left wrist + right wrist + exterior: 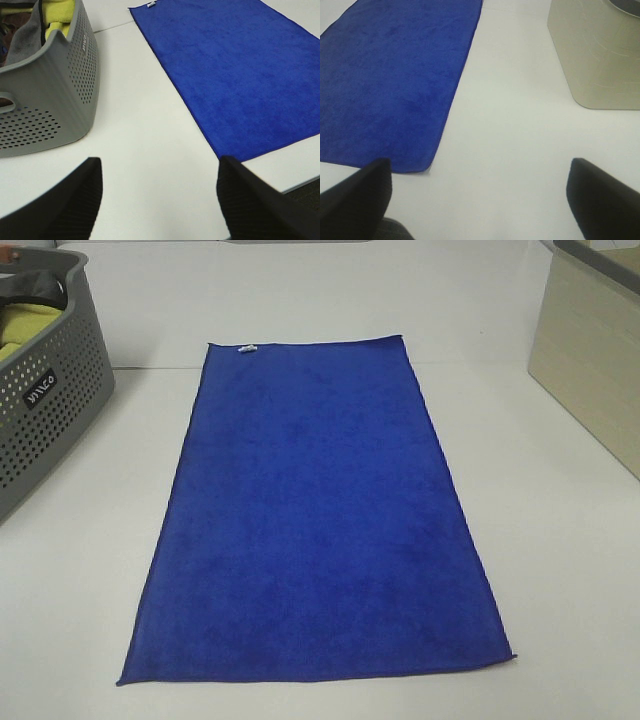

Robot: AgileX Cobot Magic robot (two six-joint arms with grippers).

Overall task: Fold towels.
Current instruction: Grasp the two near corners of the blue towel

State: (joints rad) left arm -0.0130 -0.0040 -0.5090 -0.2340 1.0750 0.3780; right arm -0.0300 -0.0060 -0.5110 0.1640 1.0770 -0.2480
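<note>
A blue towel (315,515) lies flat and unfolded on the white table, its long side running away from me, with a small white tag (247,348) at its far edge. Neither gripper shows in the high view. In the left wrist view my left gripper (159,200) is open and empty over bare table, beside the towel's (235,70) near left corner. In the right wrist view my right gripper (480,200) is open and empty over bare table, just off the towel's (390,75) near right corner.
A grey perforated basket (45,390) holding yellow and dark cloths stands at the left; it also shows in the left wrist view (50,95). A beige bin (590,350) stands at the right, also in the right wrist view (595,55).
</note>
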